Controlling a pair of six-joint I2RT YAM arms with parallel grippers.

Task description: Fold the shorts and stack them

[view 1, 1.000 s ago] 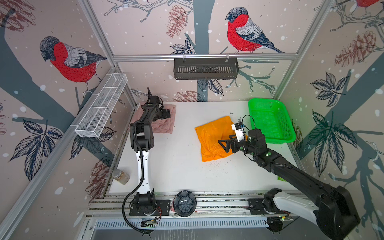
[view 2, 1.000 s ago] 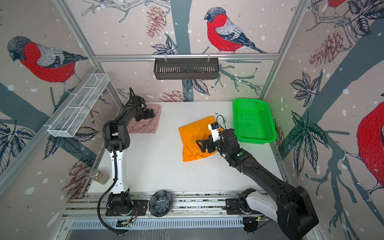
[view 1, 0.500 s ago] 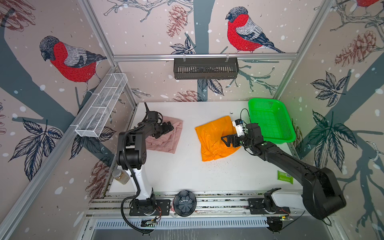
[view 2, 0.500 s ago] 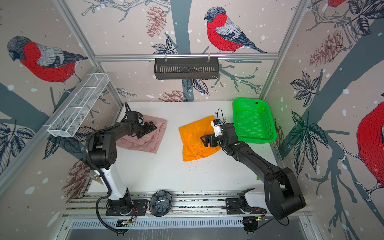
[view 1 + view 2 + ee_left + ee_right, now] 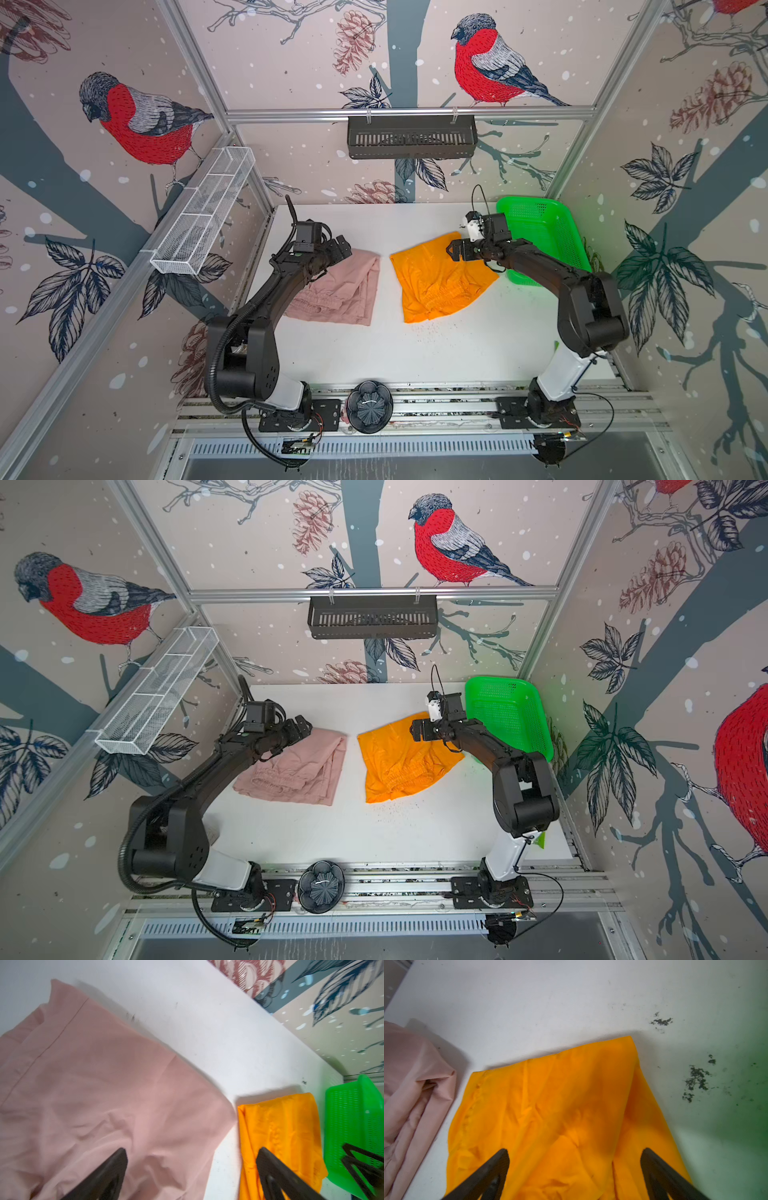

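The dusty pink shorts (image 5: 345, 286) (image 5: 299, 771) lie crumpled left of the table's middle, waistband toward the front. Beside them on the right lie the bright orange shorts (image 5: 436, 282) (image 5: 399, 758), roughly flat, with their waistband also toward the front. My left gripper (image 5: 343, 245) (image 5: 303, 725) hangs open over the pink shorts' far edge; in the left wrist view pink cloth (image 5: 104, 1084) lies under the spread fingers (image 5: 192, 1151). My right gripper (image 5: 455, 251) (image 5: 417, 731) stands open above the orange shorts' far right corner, over orange cloth (image 5: 560, 1105), holding nothing (image 5: 575, 1151).
A green mesh basket (image 5: 544, 232) (image 5: 507, 712) sits at the back right, close to my right arm. A white wire shelf (image 5: 203, 212) hangs on the left wall and a black rack (image 5: 411, 137) on the back wall. Dark crumbs (image 5: 695, 1080) speckle the table.
The pink shorts have shifted from the back left corner toward the front and middle, along with my left gripper. My right gripper has moved from the orange shorts' near side to their far corner.
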